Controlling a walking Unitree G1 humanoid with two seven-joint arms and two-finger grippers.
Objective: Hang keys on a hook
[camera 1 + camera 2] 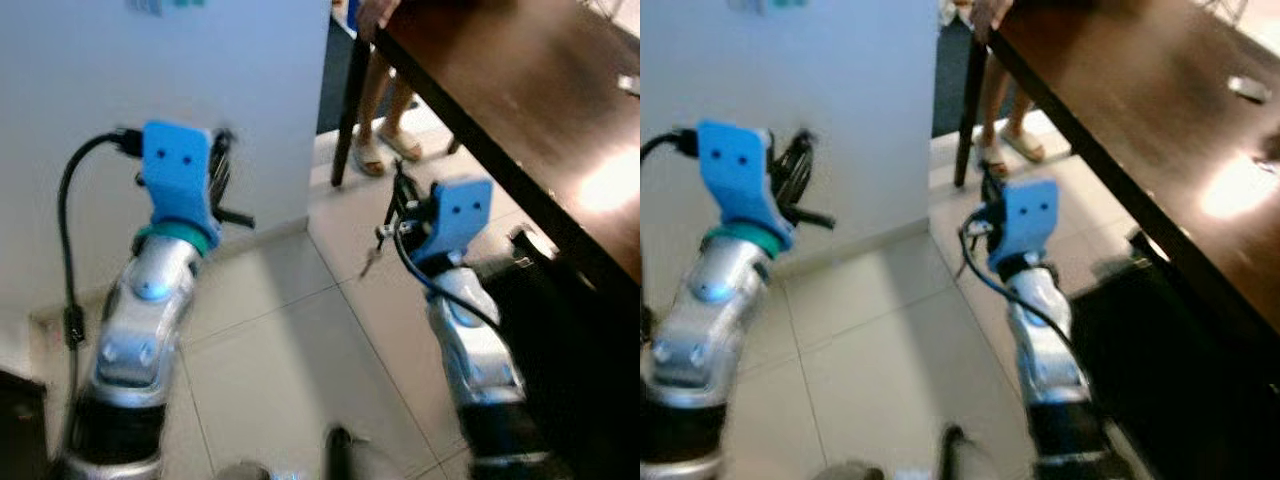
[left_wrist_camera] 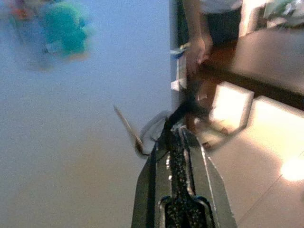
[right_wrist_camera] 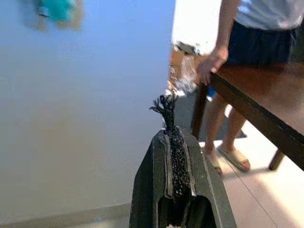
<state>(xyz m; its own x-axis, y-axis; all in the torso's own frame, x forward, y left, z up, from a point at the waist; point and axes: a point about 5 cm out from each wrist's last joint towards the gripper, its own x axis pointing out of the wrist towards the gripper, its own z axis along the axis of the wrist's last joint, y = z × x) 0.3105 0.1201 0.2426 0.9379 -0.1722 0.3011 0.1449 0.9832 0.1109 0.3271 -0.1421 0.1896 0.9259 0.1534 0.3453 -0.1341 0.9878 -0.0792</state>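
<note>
Silver arms are both hovering raised over the tiled floor (image 1: 290, 340). Your right pincer (image 1: 398, 205) is pinching shut on a black cord, with the keys (image 1: 372, 262) dangling beneath it, left of the dark wooden surface (image 1: 520, 90). Your left pincer (image 2: 183, 130) is standing closed near the white wall (image 1: 120, 80); whether it is gripping anything, you cannot tell. A person's sandalled feet (image 1: 385, 148) are standing far, beside the surface.

wall (image 1: 150, 70): plain pale, ends at a corner, low skirting along its foot | floor (image 1: 290, 340): light square tiles, thin dark grout | bench (image 1: 520, 90): dark brown wood, glossy, bright glare patch near its right edge, dark leg (image 1: 347, 120) at its far corner | person (image 3: 256, 42): stands by that corner in sandals, one hand on the bench edge
</note>
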